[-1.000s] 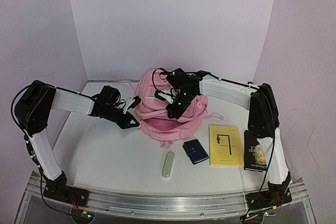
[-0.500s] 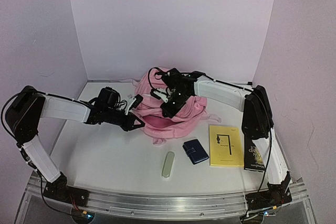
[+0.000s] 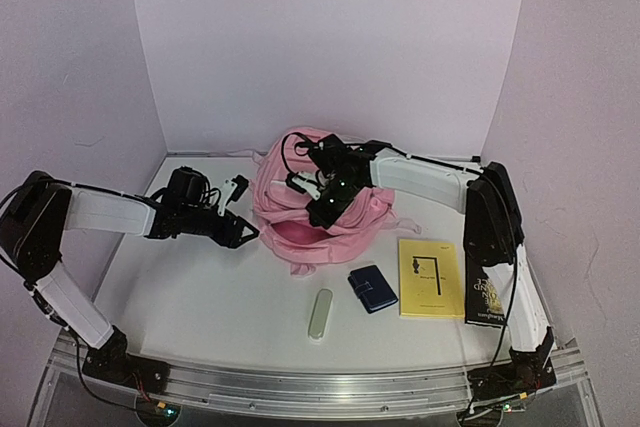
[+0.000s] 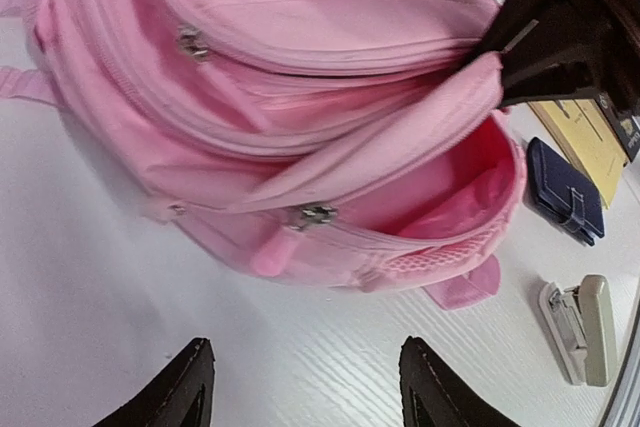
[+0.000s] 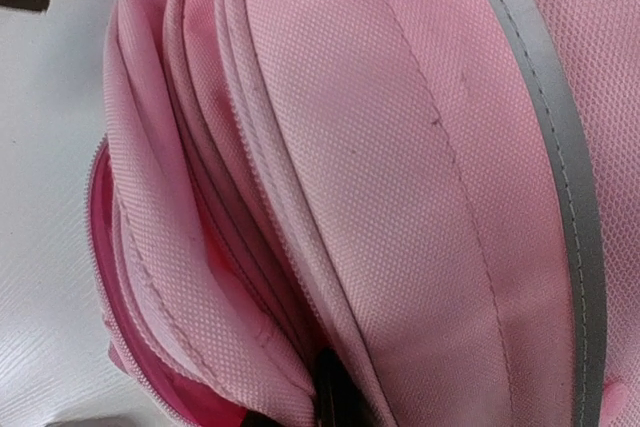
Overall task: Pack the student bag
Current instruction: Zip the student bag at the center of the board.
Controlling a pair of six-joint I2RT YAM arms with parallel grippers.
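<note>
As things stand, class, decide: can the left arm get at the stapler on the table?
Probably yes. The left gripper is open and empty, and only bare table lies between it and the stapler.

The left hand (image 4: 305, 379), fingers spread, hangs just before the student bag (image 4: 300, 67), pocket agape.

We see bright, even, soft light casting only faint shadows beneath the student bag (image 3: 305, 245), its weave sharp up close, while our left wrist view bows toward its edges.
</note>
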